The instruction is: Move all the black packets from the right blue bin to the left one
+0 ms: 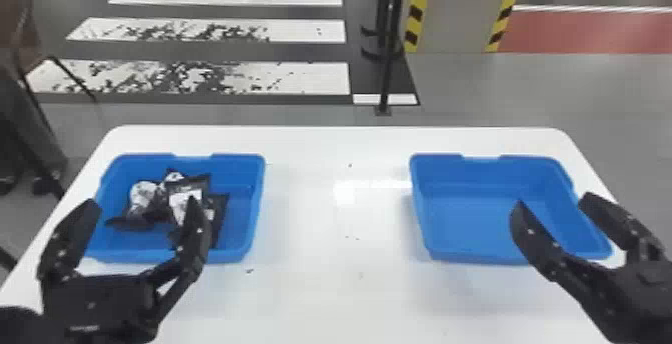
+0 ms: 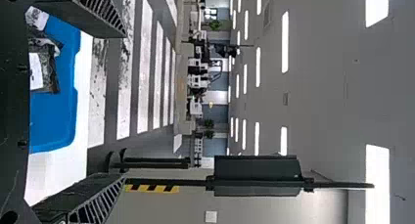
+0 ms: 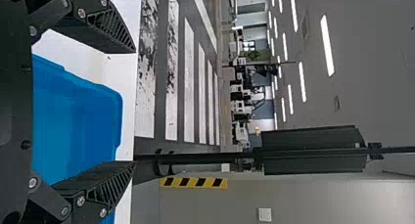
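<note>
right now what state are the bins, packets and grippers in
Black packets, heaped loosely, overlapping
Left blue bin, open-topped, holding the packets
Right blue bin, open-topped, no packets seen inside
Left gripper, open, holding nothing
Right gripper, open, holding nothing

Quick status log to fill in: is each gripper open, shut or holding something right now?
Left black two-fingered gripper: open, holding nothing.
Right black two-fingered gripper: open, holding nothing.

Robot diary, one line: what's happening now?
left gripper: open, at left bin | right gripper: open, at right bin | packets: all seen lie in left bin | move: looks done
</note>
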`<state>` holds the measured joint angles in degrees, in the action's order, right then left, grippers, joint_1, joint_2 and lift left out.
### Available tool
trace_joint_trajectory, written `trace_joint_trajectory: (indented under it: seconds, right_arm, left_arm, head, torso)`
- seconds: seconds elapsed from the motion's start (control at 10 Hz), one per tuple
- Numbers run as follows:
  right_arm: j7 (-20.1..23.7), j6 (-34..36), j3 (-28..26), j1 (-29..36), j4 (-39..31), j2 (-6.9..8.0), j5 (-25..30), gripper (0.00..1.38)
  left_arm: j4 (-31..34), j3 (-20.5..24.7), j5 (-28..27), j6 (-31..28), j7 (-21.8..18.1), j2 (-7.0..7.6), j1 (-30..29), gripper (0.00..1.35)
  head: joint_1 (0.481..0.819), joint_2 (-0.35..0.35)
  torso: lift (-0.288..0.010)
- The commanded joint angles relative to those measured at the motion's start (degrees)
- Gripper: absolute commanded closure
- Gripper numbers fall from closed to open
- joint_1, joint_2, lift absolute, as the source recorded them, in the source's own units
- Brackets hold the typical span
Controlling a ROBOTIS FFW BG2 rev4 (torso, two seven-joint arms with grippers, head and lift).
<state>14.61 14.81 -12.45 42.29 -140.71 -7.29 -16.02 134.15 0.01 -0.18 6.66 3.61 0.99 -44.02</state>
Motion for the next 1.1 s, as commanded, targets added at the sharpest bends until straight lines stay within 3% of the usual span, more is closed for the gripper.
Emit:
trace_joint_trajectory:
  seconds: [0.0, 1.0]
  right_arm:
    - [0.1, -0.6, 0.0, -0.2, 0.3, 0.00, 0.0, 0.23]
    - [0.6, -4.0, 0.2, -1.2, 2.7, -0.35, -1.0, 0.24]
  left_arm:
    - [-1.6, 0.3, -1.0, -0.8, 0.0, 0.06, 0.4, 0.00]
    - [-1.6, -1.0, 2.0, 3.9, 0.0, 0.42, 0.6, 0.00]
  head:
    - [0.695, -0.011]
    - [0.695, -0.015]
  torso:
    - [-0.140]
    - [-0.140]
